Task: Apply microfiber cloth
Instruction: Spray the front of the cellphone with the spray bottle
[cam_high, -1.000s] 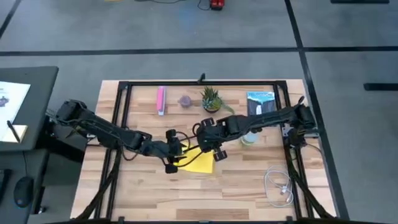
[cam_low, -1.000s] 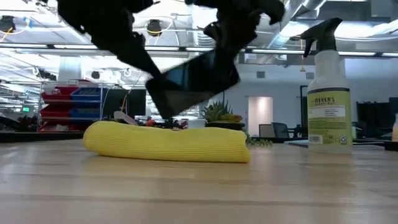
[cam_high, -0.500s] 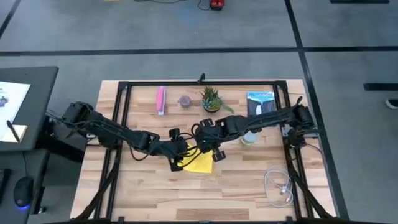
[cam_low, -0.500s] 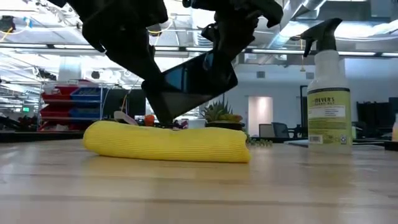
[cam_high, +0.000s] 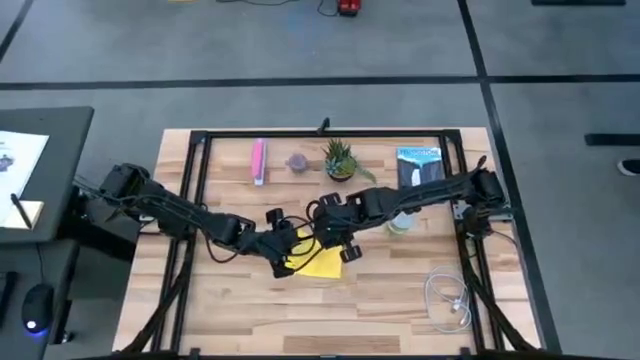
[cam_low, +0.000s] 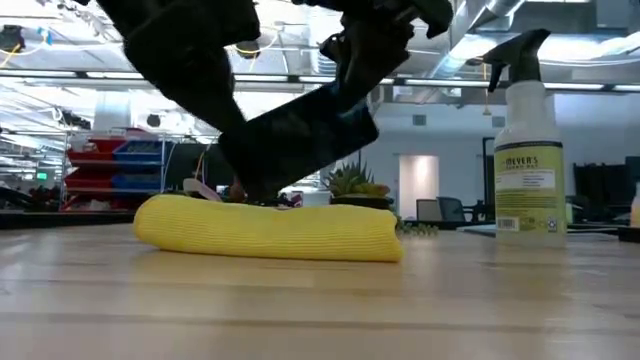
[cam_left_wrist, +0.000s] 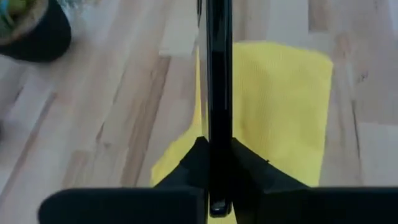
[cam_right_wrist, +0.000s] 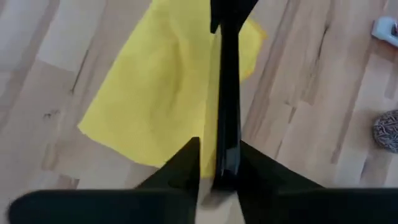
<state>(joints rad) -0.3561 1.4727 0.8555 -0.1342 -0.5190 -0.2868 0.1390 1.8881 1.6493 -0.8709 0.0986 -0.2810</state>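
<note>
Between your two grippers a flat, glossy black phone (cam_low: 300, 130) stands on edge: the left gripper (cam_left_wrist: 216, 171) pinches one end, the right gripper (cam_right_wrist: 219, 163) the other. Directly below them lies the soft, bright yellow microfiber cloth (cam_low: 270, 228), folded on the wooden table (cam_low: 320, 310).

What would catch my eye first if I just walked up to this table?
Probably the bright yellow microfiber cloth lying mid-table, with two dark arms meeting right above it. The left pincer and right pincer both clamp a thin black phone, held tilted over the cloth. A spray bottle stands off to one side.
</note>
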